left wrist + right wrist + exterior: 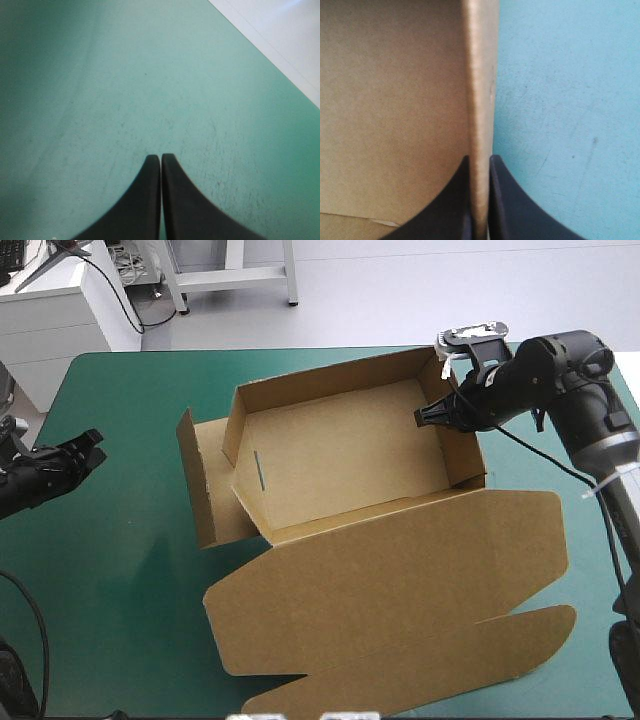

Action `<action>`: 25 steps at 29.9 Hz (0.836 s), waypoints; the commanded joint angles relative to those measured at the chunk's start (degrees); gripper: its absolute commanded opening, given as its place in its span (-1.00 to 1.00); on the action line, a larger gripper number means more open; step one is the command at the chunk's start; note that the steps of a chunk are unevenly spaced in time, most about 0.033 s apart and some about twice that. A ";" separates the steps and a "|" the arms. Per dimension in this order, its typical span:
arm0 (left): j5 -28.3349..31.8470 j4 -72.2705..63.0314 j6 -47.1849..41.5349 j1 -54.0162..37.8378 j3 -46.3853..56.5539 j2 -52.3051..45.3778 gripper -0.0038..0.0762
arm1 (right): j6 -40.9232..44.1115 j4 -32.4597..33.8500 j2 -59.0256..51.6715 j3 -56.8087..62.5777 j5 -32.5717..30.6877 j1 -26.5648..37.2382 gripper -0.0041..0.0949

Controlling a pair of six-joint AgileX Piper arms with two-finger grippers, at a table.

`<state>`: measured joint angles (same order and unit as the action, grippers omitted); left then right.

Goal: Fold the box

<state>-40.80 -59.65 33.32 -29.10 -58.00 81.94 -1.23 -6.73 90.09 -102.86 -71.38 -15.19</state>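
box ×1: mid-surface, open tray, lid flat toward near edge | right jaws: pinching its right wall | left jaws: closed, empty, near left edge

High view: we look forward and down from above and behind; the teal-green table cover fills most of it. Left wrist view: we look close along the black-finned left gripper onto bare cover. Right wrist view: very near, along the right gripper astride the brown cardboard box wall, shared with the high view.
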 commanded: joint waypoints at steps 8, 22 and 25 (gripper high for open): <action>-7.08 -2.37 6.31 -0.12 -1.52 -1.70 0.15 | -4.10 -13.43 -4.11 -1.86 2.74 0.18 -0.92; -13.03 -2.71 13.37 6.78 -1.52 -1.70 0.61 | -6.91 -15.60 -3.51 -1.86 10.59 0.18 -0.96; -15.56 -4.78 15.13 7.96 -1.52 -1.70 0.61 | -7.64 -14.93 -2.09 -1.86 11.31 0.18 -0.96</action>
<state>-54.07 -59.57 46.40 -22.35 -58.00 81.94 -8.58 -20.19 88.88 -102.88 -64.20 -15.19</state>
